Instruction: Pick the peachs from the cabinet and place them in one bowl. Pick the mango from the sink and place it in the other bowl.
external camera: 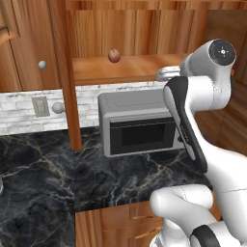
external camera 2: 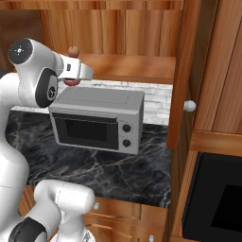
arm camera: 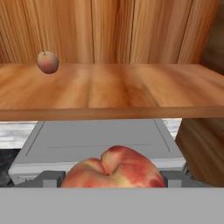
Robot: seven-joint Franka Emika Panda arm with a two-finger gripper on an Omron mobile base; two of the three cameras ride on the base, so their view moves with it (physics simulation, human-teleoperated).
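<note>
My gripper (arm camera: 113, 176) is shut on one peach (arm camera: 113, 168), which bulges red and pale between the dark fingers (arm camera: 50, 178) low in the hand view. From the right base view this held peach (external camera 2: 71, 82) peeks out under the white hand. It hangs just in front of and below the cabinet shelf (arm camera: 113, 87), above the microwave. The second peach (arm camera: 47, 62) rests on the shelf's left part near the panel back; it is also seen as the shelf peach (external camera: 114, 56) (external camera 2: 73, 49). The bowls, sink and mango are out of view.
A grey microwave (external camera: 140, 123) (external camera 2: 99, 118) stands on the black marble counter (external camera: 48, 169) right under the shelf. An open wooden cabinet door (external camera: 65, 72) juts out at the left, another door (external camera 2: 182, 71) at the right. A dark oven (external camera 2: 217, 198) sits lower right.
</note>
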